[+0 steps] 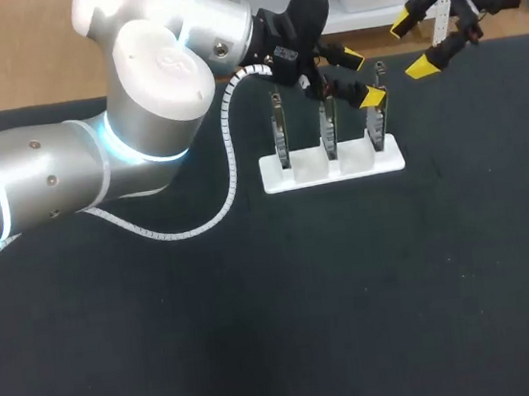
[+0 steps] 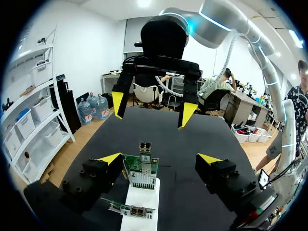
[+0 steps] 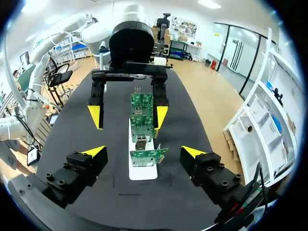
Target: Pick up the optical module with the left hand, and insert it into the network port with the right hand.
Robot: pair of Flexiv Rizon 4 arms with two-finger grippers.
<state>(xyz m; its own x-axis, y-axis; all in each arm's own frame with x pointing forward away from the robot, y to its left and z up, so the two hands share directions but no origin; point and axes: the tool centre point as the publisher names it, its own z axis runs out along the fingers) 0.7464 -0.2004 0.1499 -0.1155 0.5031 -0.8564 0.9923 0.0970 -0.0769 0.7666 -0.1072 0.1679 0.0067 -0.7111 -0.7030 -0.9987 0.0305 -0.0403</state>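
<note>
Optical module [image 2: 145, 147]: as far as I could tell, a small grey metal block with a darker tip, standing up from the top edge of a green board [image 2: 141, 172].
Where it sat: that board was one of three standing upright in a row in the white holder [image 1: 331, 166] on the black table [image 1: 262, 333].
Left gripper [image 2: 159, 159]: fingers spread wide on either side of that board, touching nothing I could see.
Right gripper [image 1: 411, 44]: fingers apart and empty, raised beyond the holder's far end.

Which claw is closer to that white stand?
Left. The left gripper is just above the stand's boards; the right gripper hangs farther off, beyond its far right corner.
</note>
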